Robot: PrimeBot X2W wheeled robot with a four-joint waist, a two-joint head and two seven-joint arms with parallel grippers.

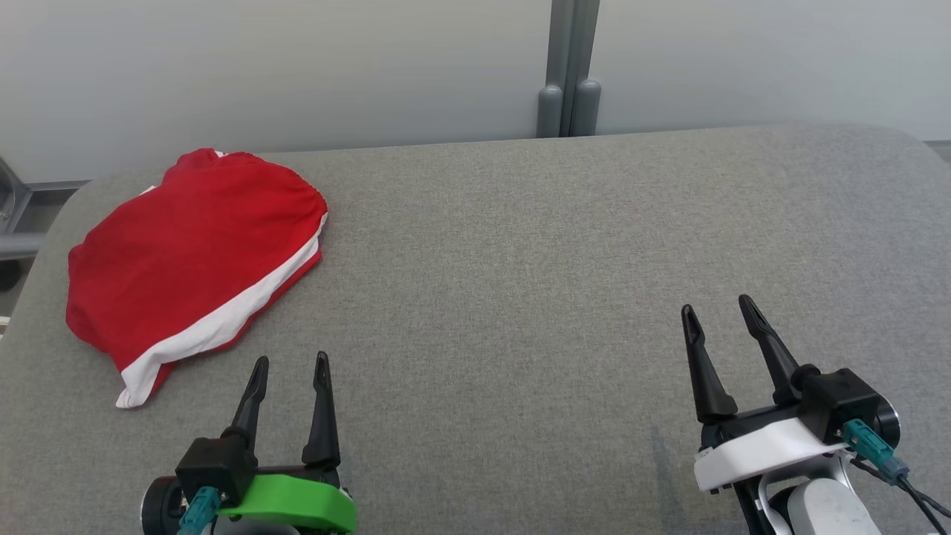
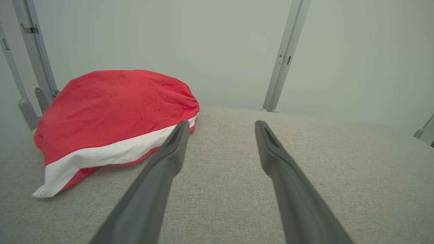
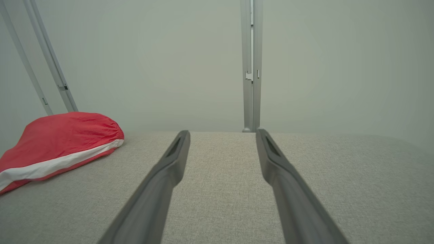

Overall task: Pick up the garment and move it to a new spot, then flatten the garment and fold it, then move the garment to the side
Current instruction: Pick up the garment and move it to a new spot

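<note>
While both hands hover low by the near edge, we're looking across a grey woven-fabric bench [image 1: 520, 260] w/ rounded far corners. Behind it are pale, plain wall panels [image 1: 297, 67], split by a grey upright post [image 1: 568, 67] whose two rounded feet meet the bench's back edge. More grey framing [image 1: 15, 215] pokes in at far left.

Red garment [image 1: 193, 245] w/ a white band lies bunched on the bench's far-left part. Its gathered edge faces the centre & its white-trimmed corner points to the near side.

Left hand [image 1: 291, 359], on a green bracket, has its fingers spread wide & empty. It's near that white corner, not touching.

Right hand [image 1: 717, 305], on a white bracket, is also wide & empty, well apart from the garment over on the right. Teal connectors [image 1: 865, 438] show at both wrists.
</note>
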